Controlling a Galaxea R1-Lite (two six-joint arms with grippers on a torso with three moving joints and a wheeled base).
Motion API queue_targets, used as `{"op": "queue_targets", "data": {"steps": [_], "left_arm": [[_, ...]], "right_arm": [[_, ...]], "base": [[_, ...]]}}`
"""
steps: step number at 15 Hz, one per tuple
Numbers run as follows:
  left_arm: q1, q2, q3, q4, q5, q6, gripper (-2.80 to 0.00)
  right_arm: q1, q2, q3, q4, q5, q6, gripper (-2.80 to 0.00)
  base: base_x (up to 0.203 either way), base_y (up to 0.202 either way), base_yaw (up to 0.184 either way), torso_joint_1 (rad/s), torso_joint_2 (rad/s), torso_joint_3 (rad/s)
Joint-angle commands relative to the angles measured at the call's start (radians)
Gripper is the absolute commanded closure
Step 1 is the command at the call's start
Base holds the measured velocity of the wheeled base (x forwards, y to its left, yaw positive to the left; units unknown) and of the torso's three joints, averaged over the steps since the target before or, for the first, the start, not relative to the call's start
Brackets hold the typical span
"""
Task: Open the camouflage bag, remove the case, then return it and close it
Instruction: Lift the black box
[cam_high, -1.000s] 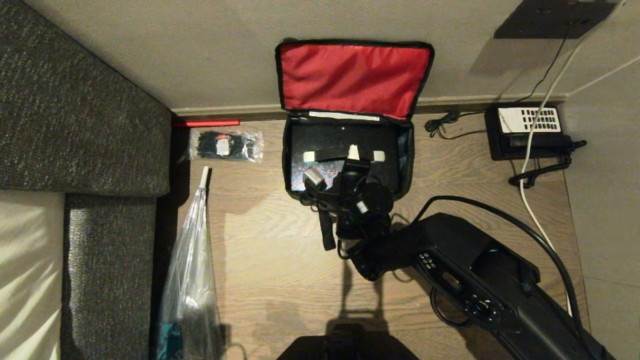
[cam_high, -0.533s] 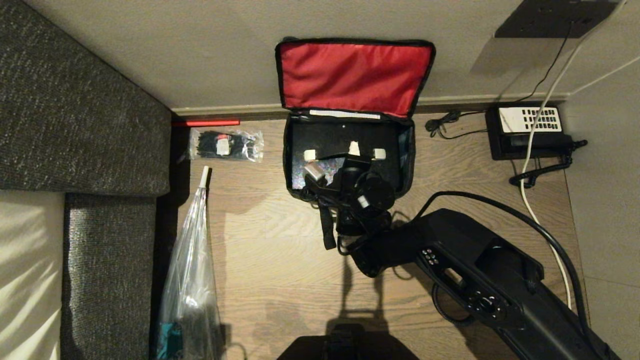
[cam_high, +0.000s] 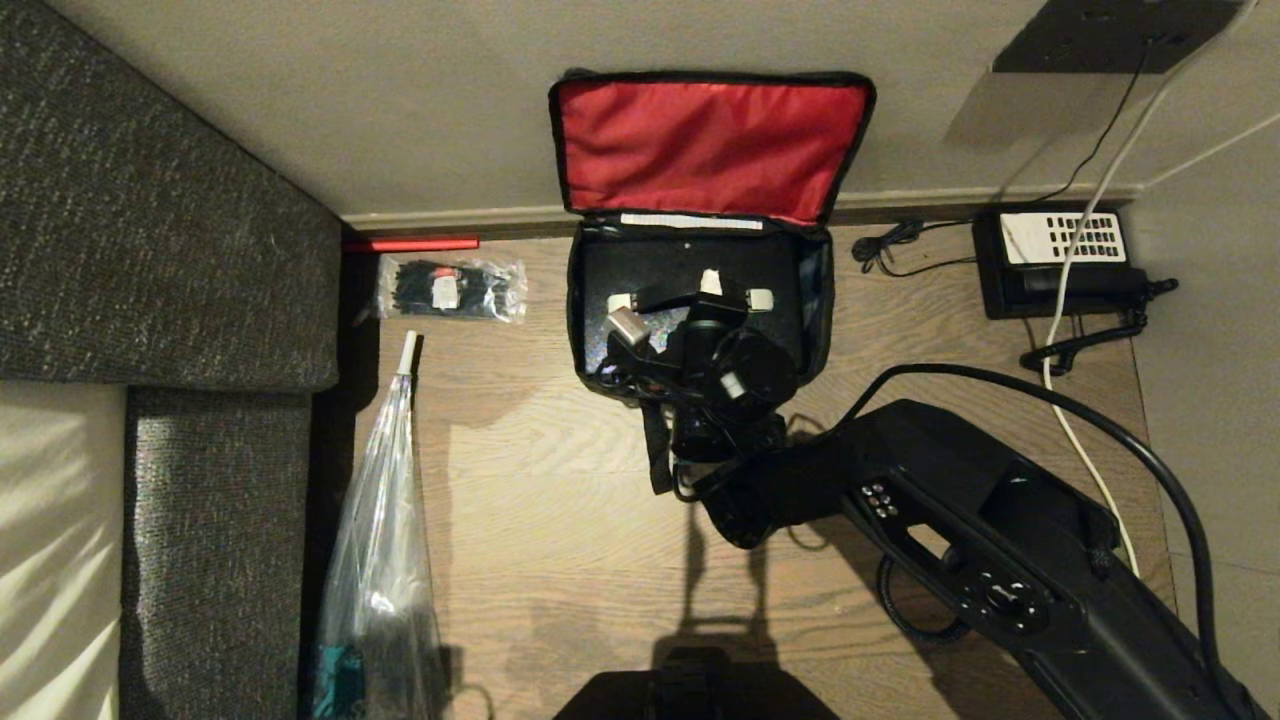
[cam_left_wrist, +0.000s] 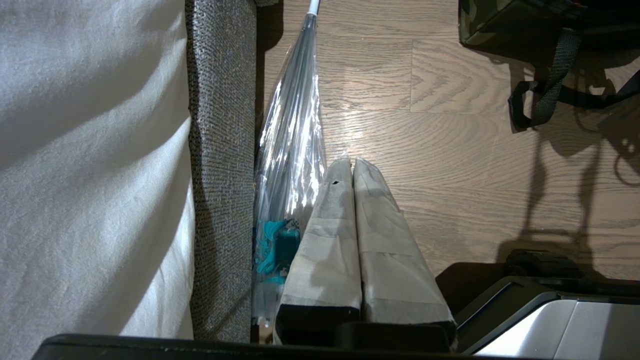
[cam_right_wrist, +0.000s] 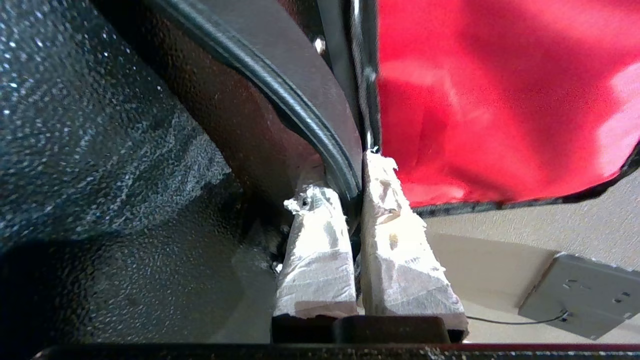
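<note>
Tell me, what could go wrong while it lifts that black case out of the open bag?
The right gripper pinches only the thin handle of the case, so it might slip free. The case nearly fills the camouflage bag and could catch on its wall and drag it. The red-lined lid leaning on the wall could flop down onto the arm.

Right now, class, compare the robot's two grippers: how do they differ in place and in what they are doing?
1. The right gripper is inside the open camouflage bag; the left gripper hangs over bare wooden floor beside the clear plastic umbrella.
2. The right gripper's fingers pinch the handle of the case; the left gripper holds nothing.

Shared: both are shut, with pale taped fingers.
</note>
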Motion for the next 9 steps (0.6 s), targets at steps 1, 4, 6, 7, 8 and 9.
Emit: {"op": "queue_targets", "data": {"steps": [1,4,6,7,8,9], "left_arm": [[0.0,-0.002,0.003,0.0,0.0,-0.001,0.0],[0.0,-0.002,0.003,0.0,0.0,-0.001,0.0],[0.0,-0.002,0.003,0.0,0.0,-0.001,0.0],[0.0,-0.002,0.003,0.0,0.0,-0.001,0.0],[0.0,-0.002,0.003,0.0,0.0,0.0,0.0],[0.0,-0.002,0.003,0.0,0.0,-0.001,0.0]], "right_arm": [[0.013,-0.047,0.018,-0.016,-0.002,-0.008,0.0],[0.019,-0.061,0.028,-0.016,-0.002,-0.01,0.0],[0.019,-0.083,0.039,-0.016,-0.002,-0.019,0.0],[0.019,-0.096,0.062,-0.016,-0.003,-0.019,0.0],[0.019,-0.112,0.11,-0.016,-0.003,-0.014,0.0],[0.02,-0.13,0.165,-0.016,-0.003,-0.006,0.0]], "base": [[0.0,0.0,0.0,0.0,0.0,0.0],[0.0,0.0,0.0,0.0,0.0,0.0],[0.0,0.0,0.0,0.0,0.0,0.0],[0.0,0.0,0.0,0.0,0.0,0.0],[0.0,0.0,0.0,0.0,0.0,0.0],[0.0,0.0,0.0,0.0,0.0,0.0]]}}
